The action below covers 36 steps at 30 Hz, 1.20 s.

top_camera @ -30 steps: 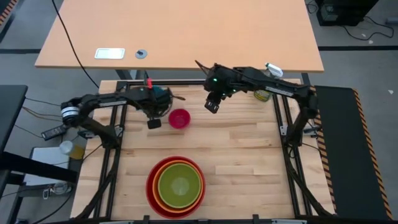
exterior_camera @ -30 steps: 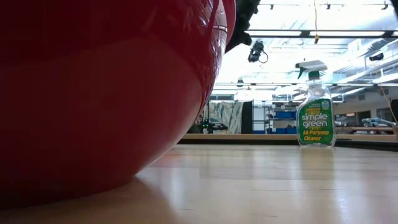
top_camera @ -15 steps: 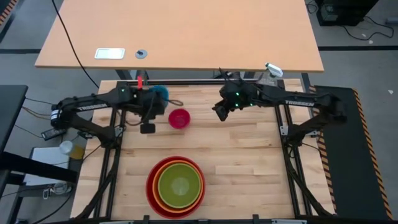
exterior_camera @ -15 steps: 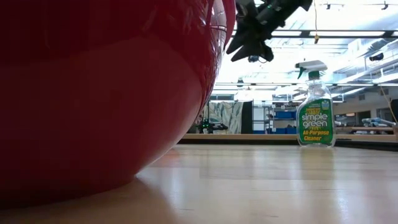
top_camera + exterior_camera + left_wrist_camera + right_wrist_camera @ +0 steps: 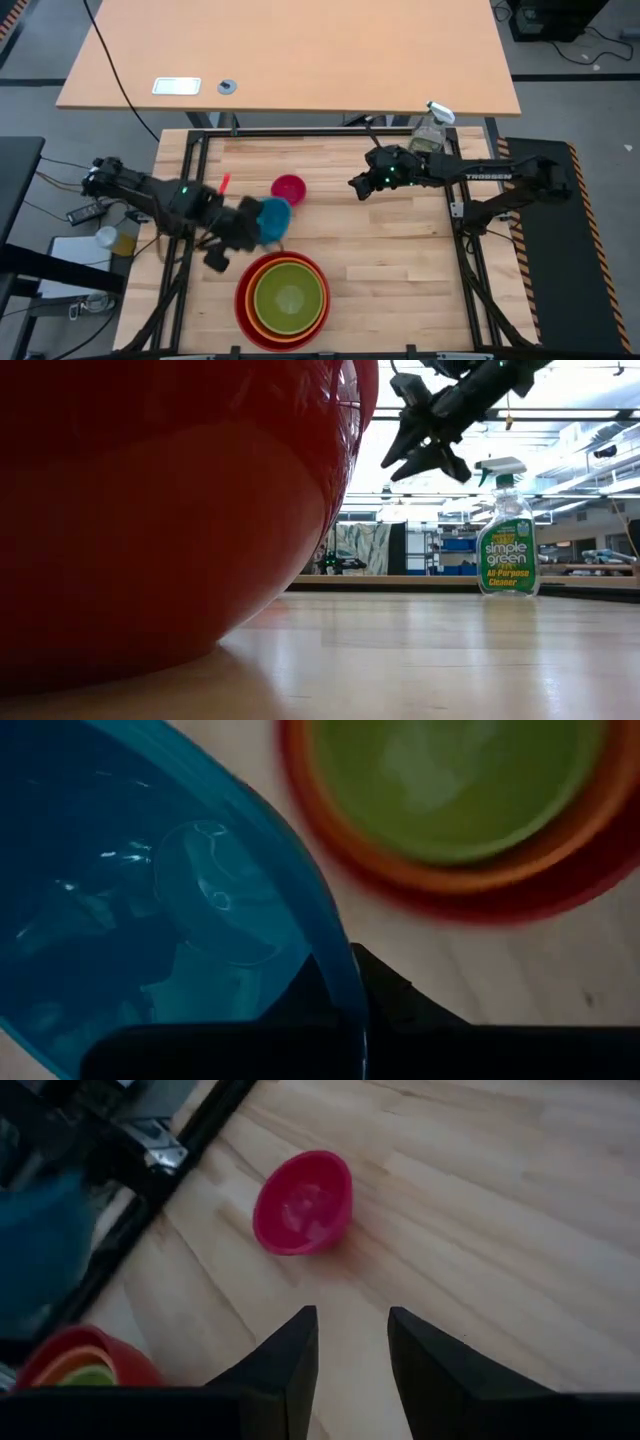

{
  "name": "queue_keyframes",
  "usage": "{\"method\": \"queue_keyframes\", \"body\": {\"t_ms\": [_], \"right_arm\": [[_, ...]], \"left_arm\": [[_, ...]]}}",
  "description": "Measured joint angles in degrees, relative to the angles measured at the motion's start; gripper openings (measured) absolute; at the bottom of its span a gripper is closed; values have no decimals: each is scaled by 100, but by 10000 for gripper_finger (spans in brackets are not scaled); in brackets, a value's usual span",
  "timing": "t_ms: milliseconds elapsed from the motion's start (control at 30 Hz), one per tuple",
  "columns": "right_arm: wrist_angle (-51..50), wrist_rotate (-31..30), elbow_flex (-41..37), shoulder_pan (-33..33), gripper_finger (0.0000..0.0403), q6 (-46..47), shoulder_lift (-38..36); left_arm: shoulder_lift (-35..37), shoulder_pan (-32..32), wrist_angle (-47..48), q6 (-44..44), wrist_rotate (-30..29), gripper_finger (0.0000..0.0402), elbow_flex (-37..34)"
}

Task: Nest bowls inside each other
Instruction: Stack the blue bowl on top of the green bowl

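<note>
A lime green bowl (image 5: pixel 288 296) sits nested in an orange bowl inside the large red bowl (image 5: pixel 244 305) near the table's front edge. The red bowl's wall (image 5: pixel 150 510) fills the left of the low view. The small pink bowl (image 5: pixel 288 188) stands on its base alone farther back. My left gripper (image 5: pixel 256 228) is shut on the blue bowl (image 5: pixel 273 214), just beyond the stack's far left rim. My right gripper (image 5: pixel 354 186) hovers open to the right of the pink bowl (image 5: pixel 303 1202), nothing between its fingers (image 5: pixel 288 1360). My left gripper grips the blue bowl by its rim (image 5: pixel 345 970), with one finger (image 5: pixel 305 995) inside the bowl and the other (image 5: pixel 395 995) outside. The fingers slant steeply down from the table's left side. The bowl is lifted clear of the table, its hollow turned toward the wrist.
A clear spray bottle (image 5: pixel 430 128) with a green label (image 5: pixel 507 560) stands at the table's far right edge. Bare wood lies between the pink bowl and the stack and over the table's right half. Black frame rails run along the table's sides.
My left gripper has carried the blue bowl from the far left of the table toward the near edge, up to the stack, rolling as it went. My right gripper has sunk lower and shifted slightly right, turning about its own line.
</note>
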State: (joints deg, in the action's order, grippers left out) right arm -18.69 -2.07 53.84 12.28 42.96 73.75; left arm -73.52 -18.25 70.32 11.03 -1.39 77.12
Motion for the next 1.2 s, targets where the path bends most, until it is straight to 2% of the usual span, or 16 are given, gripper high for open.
{"method": "queue_keyframes", "body": {"t_ms": [133,367,633,967,1200], "right_arm": [[683,-40,-334,-160,132,561,197],[1068,-565,-391,-673,132,1299,603],[1144,-1164,-391,-1140,132,1928,678],[1203,-1806,-389,-1710,132,2457,678],[1272,-2228,-387,-1955,132,2652,676]], "left_arm": [[-209,-595,-621,-63,-3,7,11],[-795,-1411,-915,151,-20,8,0],[-1424,-2095,-1335,1238,-28,8,-2],[-2145,-2234,-1530,2273,-35,9,-2],[-2498,-2044,-1744,2328,-44,9,-2]]}}
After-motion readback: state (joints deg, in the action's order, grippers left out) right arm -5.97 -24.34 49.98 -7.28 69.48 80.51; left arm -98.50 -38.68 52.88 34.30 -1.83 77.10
